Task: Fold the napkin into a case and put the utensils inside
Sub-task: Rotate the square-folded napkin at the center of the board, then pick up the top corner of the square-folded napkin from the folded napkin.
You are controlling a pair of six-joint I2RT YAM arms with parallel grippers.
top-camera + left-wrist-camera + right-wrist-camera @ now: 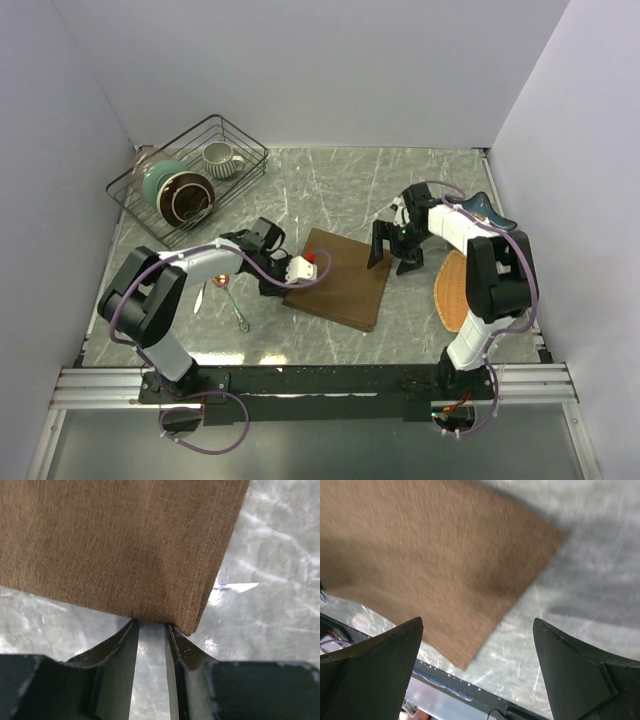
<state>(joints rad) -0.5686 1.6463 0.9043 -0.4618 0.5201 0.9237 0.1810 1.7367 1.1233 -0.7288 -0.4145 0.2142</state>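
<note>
The dark-brown napkin [345, 285] lies flat in the middle of the bench [330, 185], not yet formed into a case. The utensils [232, 305] lie on the bare surface just to its left, and the woven mat [450, 290] lies off to its right. The left tool [151, 624] is at the napkin's left edge near a corner, its jaws drawn in to a narrow slit. The fingertips [131, 625] meet the hem, but only grey surface shows in the gap between the jaws, so I cannot tell whether the cloth is actually nipped or merely touched. The right tool [477, 625] hangs above the opposite corner with its jaws spread wide and nothing in them; that wrist view is smeared. The main risk is a shallow bite. With only the outermost threads of the hem caught, a lift would probably let the cloth slide free and drop back crooked. In the left wrist view the corner looks more than one layer thick. If only the top layer is taken, the fold could open instead of carrying over. Pulling with one side unsecured could also drag the whole napkin across the smooth surface towards the spoon and fork, knocking them askew. If the right tool comes down off the corner, it could press the cloth into a wrinkle.
</note>
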